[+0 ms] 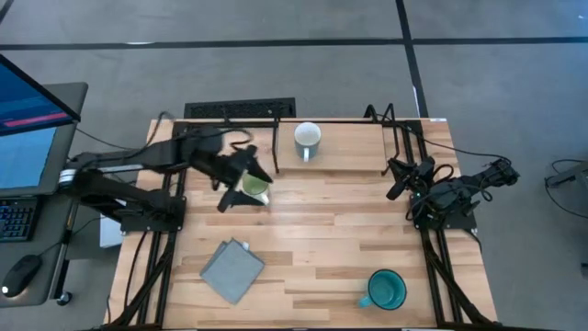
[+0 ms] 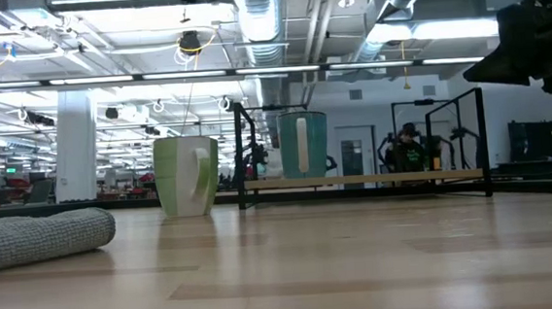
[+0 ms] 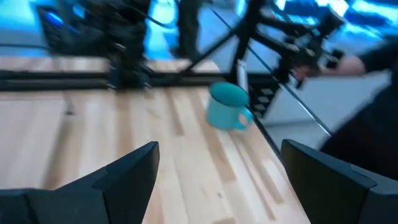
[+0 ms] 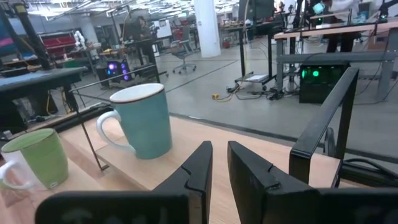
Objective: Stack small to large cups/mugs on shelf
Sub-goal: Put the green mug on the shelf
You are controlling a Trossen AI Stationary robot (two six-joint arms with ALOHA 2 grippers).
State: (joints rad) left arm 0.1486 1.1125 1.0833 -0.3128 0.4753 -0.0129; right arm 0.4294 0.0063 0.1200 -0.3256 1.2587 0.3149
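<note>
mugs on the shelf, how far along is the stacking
Done: one mug stands on the shelf. In hand: nothing; the left claw is open over the light green mug on the table. Left: stack that mug, then the teal mug near the front edge. The right claw waits part open.

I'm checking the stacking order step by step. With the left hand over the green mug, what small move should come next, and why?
Probably lower the left hand around the green mug and close on it. The hand is open high above that mug, which stands on the table beside the shelf, while the blue-green mug already sits on the shelf. The teal mug waits near the table's front edge.
</note>
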